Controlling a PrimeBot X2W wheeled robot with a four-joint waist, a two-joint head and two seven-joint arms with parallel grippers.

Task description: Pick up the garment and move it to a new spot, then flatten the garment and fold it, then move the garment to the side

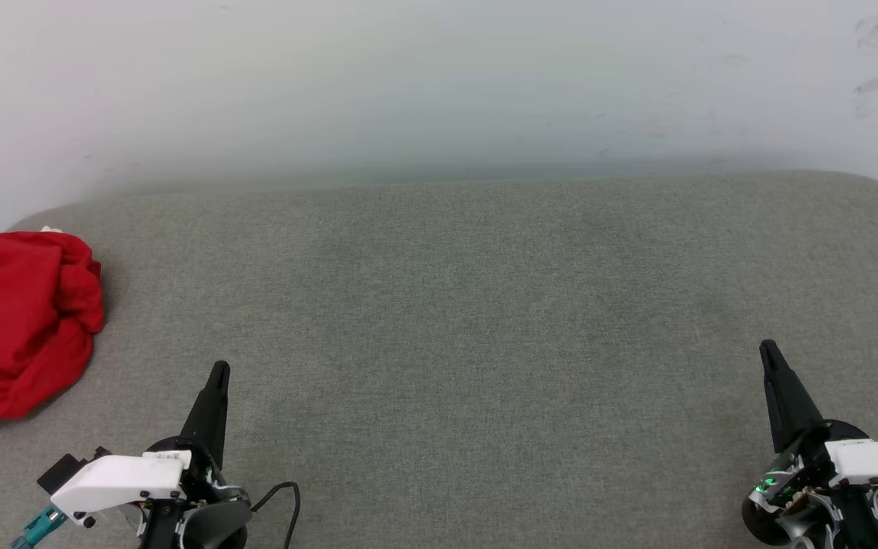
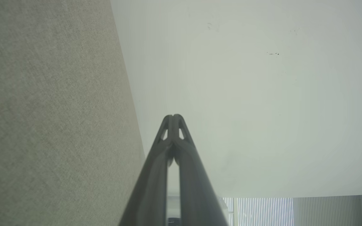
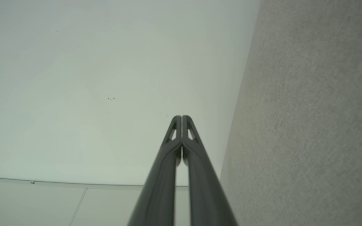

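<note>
The garment (image 1: 16,324) is a crumpled red heap at the far left edge of the grey fabric surface (image 1: 454,305), with a bit of white showing at its top. My left gripper (image 1: 218,371) is shut and holds nothing, down at the lower left, to the right of the heap and apart from it. At the lower right my right gripper (image 1: 768,349) is shut and holds nothing too. In the left wrist view the left gripper (image 2: 173,116) has its tips pressed together, pointing at the white wall (image 2: 247,94). In the right wrist view the right gripper (image 3: 181,117) is likewise closed.
A white wall (image 1: 439,76) rises right behind the grey surface. The surface's back corners are rounded. A black cable (image 1: 286,499) loops beside the left wrist. Vertical blinds (image 2: 262,212) appear low in the left wrist view.
</note>
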